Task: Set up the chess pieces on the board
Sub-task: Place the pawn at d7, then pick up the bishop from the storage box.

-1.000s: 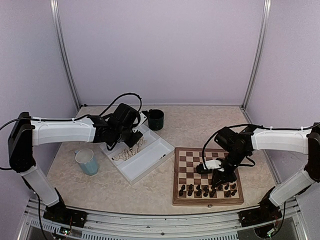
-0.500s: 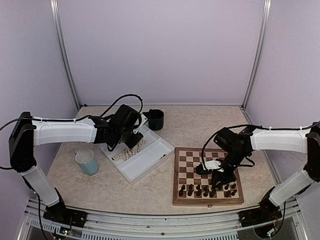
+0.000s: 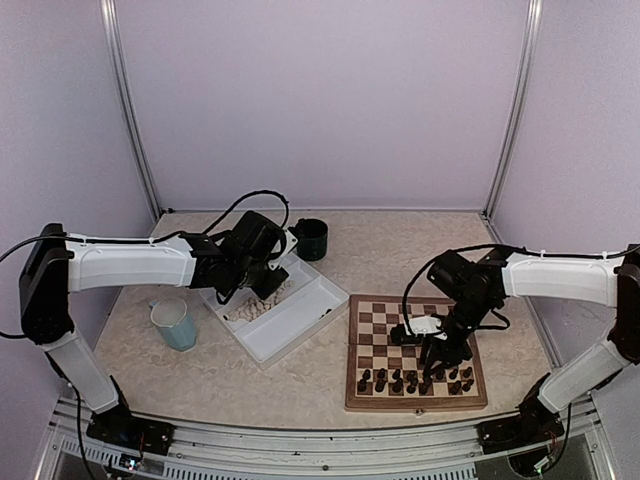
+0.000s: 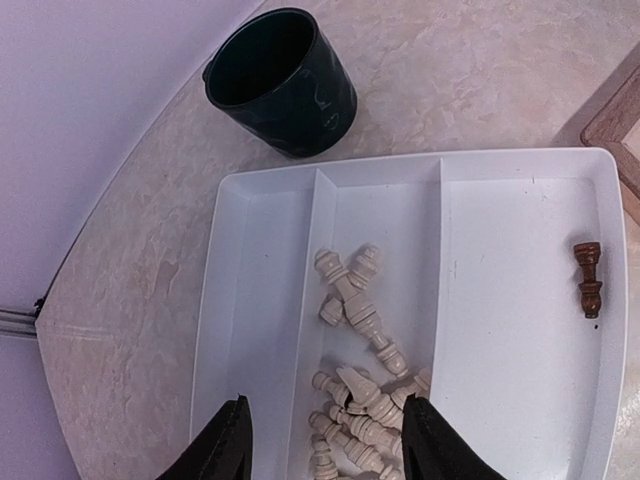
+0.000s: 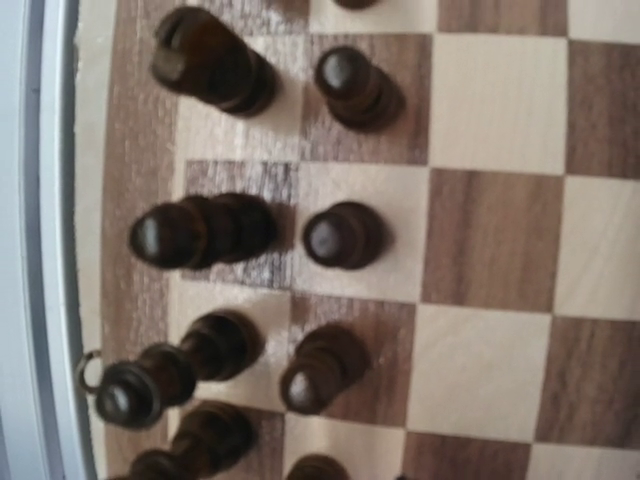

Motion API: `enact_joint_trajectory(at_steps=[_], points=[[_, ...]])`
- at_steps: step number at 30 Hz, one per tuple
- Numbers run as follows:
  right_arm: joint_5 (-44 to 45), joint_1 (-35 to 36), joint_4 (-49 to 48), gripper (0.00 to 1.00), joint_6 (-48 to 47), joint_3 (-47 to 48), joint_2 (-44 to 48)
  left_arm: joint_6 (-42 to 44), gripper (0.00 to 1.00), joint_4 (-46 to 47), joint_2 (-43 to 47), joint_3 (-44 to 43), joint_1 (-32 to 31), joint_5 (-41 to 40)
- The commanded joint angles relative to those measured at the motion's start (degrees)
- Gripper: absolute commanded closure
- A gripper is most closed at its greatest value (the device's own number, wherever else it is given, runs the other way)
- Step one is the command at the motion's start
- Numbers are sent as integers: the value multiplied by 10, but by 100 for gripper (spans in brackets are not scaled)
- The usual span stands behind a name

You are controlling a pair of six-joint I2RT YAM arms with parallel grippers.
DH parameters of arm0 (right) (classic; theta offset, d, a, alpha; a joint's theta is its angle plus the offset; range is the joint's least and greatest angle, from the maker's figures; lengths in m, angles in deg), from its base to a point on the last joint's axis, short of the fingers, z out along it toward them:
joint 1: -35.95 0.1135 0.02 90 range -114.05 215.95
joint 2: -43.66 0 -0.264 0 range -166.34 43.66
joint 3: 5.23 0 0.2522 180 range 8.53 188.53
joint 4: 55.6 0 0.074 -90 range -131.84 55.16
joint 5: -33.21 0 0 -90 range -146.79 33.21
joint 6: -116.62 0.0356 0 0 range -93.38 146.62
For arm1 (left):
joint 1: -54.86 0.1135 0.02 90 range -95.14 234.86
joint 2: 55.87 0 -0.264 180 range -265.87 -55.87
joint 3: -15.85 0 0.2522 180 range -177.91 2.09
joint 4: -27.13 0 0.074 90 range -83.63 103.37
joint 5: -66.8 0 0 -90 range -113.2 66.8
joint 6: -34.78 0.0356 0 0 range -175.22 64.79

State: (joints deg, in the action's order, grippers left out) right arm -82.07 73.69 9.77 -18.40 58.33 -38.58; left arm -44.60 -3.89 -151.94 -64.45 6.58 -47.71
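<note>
Marbled tabletop (image 3: 400,250): left gripper (image 4: 325,408), fingers wide, hangs over pale pieces (image 4: 360,310) in the tray (image 4: 520,200); right gripper (image 3: 437,352), finger state unclear, hovers above dark pieces (image 3: 410,381) on the board (image 3: 372,312).

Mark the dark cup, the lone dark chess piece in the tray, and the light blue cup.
dark cup (image 4: 315,105), left wrist view, outer wall.
lone dark chess piece (image 4: 589,279), left wrist view, its middle.
light blue cup (image 3: 179,332), top external view, side wall.

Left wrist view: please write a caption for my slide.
Left gripper open over pale chess pieces in a white tray; one dark piece apart.
</note>
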Motion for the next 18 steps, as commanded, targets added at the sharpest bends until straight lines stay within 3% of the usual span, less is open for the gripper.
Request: enact_joint_trajectory(at_steps=[1, 7, 18], points=[[-8, 4, 25, 68, 0, 22, 16, 1, 49, -5, -7, -16, -5, -7], [-22, -24, 55, 65, -10, 68, 32, -43, 49, -40, 0, -38, -15, 39], [-67, -115, 20, 63, 16, 184, -32, -103, 51, -177, -20, -61, 10, 240]])
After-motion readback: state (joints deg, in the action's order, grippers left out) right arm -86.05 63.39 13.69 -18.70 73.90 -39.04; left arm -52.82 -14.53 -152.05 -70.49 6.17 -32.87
